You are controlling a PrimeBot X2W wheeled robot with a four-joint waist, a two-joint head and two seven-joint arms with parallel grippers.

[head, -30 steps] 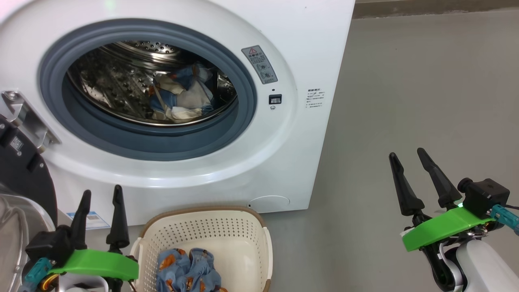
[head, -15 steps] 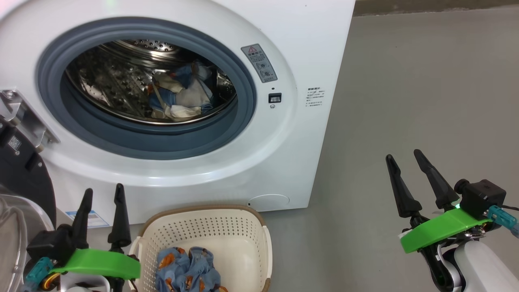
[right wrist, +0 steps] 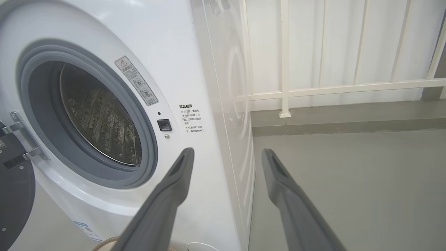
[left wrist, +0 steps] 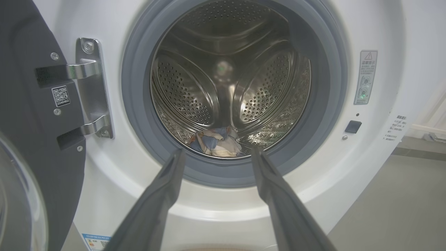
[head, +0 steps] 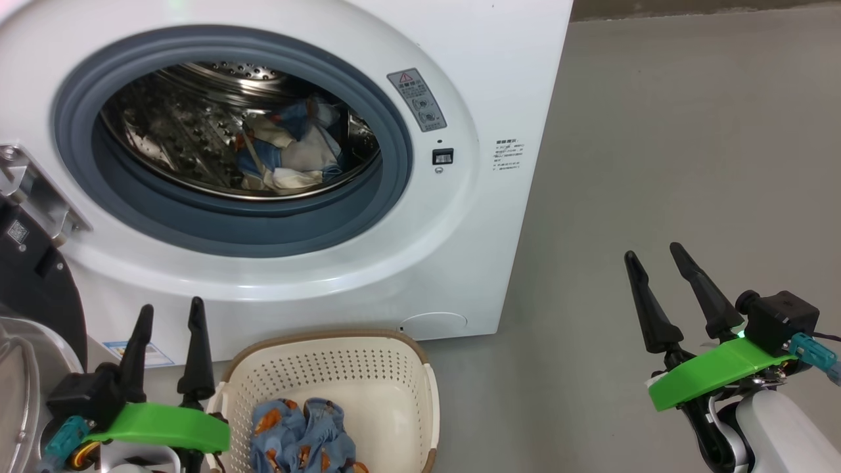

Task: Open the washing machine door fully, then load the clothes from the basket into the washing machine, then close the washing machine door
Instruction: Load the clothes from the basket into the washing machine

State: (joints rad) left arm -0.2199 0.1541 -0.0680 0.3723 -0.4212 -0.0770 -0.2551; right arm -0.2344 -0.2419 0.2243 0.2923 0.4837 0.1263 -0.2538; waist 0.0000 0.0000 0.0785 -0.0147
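The white washing machine stands with its black round door swung wide open to the left on a metal hinge. Blue and cream clothes lie inside the steel drum. More light blue clothes with orange bears sit in the cream basket on the floor in front of the machine. My left gripper is open and empty just left of the basket. Far to the right, over bare floor, my right gripper is open and empty too.
Grey floor stretches to the right of the machine. The right wrist view shows a white railing along a low curb behind it. The open door's glass bowl bulges close beside my left arm.
The head camera has shifted slightly, so the machine sits a little further left and higher in view. Both grippers stay open and hardly move.
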